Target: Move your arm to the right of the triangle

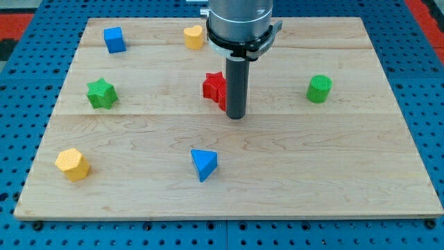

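A blue triangle block (204, 164) lies on the wooden board (333, 167) below the view's centre. My tip (236, 116) is the lower end of the dark rod. It stands above and slightly to the right of the triangle, well apart from it. A red star block (214, 88) sits just left of the rod, partly hidden by it. I cannot tell if the rod touches it.
A blue cube (114, 39) and a yellow block (194, 36) sit near the view's top. A green star (101, 94) is at the left, a green cylinder (319, 89) at the right, a yellow hexagon block (72, 164) at the bottom left.
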You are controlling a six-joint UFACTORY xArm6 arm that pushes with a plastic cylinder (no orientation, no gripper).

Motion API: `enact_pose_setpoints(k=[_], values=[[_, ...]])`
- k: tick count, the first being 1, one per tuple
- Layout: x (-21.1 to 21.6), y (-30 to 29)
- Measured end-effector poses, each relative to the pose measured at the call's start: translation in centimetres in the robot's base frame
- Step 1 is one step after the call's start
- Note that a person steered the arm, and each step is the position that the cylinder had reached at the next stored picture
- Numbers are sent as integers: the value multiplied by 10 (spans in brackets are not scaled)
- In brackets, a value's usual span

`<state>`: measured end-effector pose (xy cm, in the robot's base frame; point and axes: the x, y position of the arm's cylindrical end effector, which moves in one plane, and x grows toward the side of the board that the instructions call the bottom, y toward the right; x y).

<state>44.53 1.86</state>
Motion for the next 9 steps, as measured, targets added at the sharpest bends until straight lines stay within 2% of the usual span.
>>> enact_pose_setpoints(k=[6, 8, 9], values=[[0, 12], [0, 87], [18, 88]])
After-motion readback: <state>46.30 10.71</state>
